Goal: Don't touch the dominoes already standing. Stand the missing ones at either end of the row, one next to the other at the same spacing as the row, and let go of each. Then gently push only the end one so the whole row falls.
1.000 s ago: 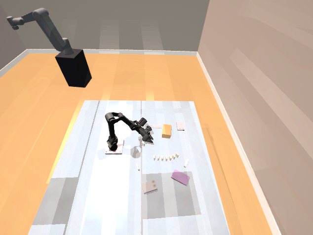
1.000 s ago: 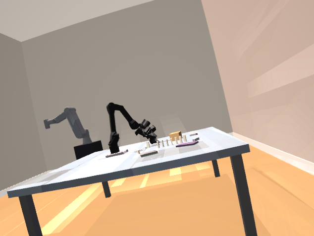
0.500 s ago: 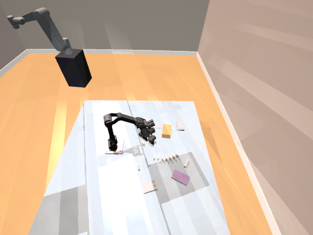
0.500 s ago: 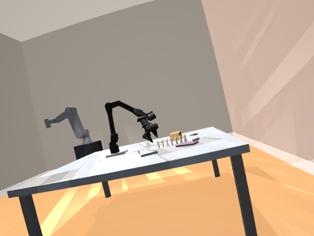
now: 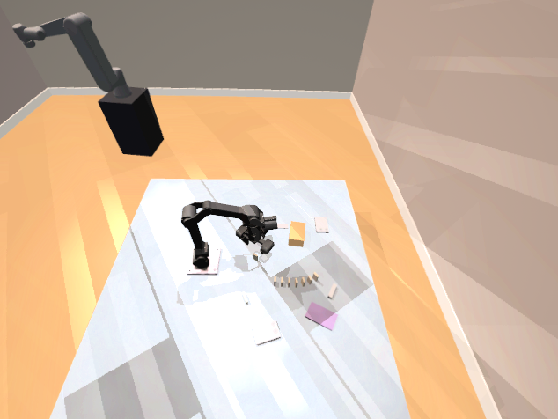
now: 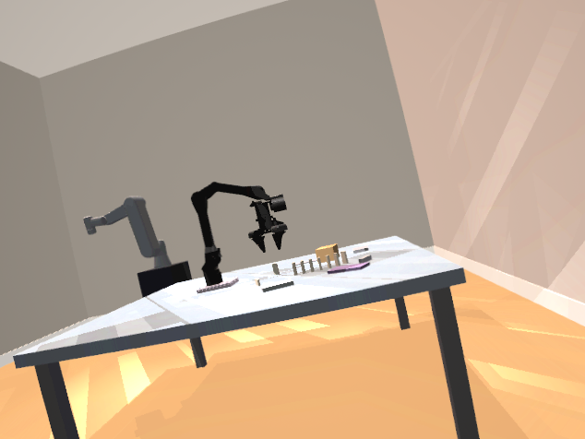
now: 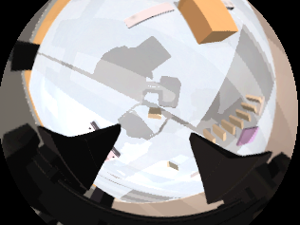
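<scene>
You are looking at a row of seven upright dominoes (image 5: pixel 296 282) (image 6: pixel 311 265) (image 7: pixel 229 126), curving at its far end from the arm base. A separate domino (image 5: pixel 255 256) (image 6: pixel 275 268) (image 7: pixel 155 113) is standing apart from the row's near end. A small pale block (image 5: pixel 245 298) (image 6: pixel 257 281) (image 7: pixel 173 165) is resting farther off, possibly another domino; its pose is reading unclearly. Your gripper (image 5: pixel 255 241) (image 6: pixel 271 250) (image 7: pixel 155 129) is hovering above the table (image 6: pixel 245 316), its fingers standing wide, holding nothing. Beyond, an orange box (image 5: pixel 296 233) (image 6: pixel 327 253) (image 7: pixel 209 20) and a purple slab (image 5: pixel 321 316) (image 6: pixel 348 268) (image 7: pixel 248 136) are flanking the row.
</scene>
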`<action>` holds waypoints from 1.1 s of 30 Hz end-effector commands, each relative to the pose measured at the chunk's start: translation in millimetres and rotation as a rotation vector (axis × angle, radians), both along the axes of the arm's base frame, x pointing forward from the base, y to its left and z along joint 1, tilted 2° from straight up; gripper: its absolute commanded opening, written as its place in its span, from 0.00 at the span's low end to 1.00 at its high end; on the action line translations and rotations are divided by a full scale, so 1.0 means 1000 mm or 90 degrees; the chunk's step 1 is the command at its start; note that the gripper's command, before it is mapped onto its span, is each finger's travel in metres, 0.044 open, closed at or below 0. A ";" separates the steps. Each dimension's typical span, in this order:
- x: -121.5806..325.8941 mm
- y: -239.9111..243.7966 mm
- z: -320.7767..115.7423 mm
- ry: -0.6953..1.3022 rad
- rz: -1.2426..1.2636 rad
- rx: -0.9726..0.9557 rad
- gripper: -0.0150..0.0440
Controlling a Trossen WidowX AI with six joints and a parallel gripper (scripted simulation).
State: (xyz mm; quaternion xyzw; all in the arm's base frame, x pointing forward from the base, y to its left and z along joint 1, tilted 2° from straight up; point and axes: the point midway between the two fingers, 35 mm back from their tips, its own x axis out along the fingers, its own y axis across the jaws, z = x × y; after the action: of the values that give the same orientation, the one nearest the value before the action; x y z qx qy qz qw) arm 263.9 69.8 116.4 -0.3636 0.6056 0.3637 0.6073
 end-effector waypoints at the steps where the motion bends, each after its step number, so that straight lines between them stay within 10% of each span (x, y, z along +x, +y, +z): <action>1: -0.001 0.001 -0.003 0.006 0.004 0.006 1.00; 24: -0.002 0.001 -0.079 0.006 0.004 0.006 1.00; 33: -0.002 0.001 -0.079 0.006 0.004 0.006 0.60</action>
State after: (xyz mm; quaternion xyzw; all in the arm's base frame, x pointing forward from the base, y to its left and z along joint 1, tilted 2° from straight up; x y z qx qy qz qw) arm 262.9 70.5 39.0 -0.3628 0.6053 0.3672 0.6059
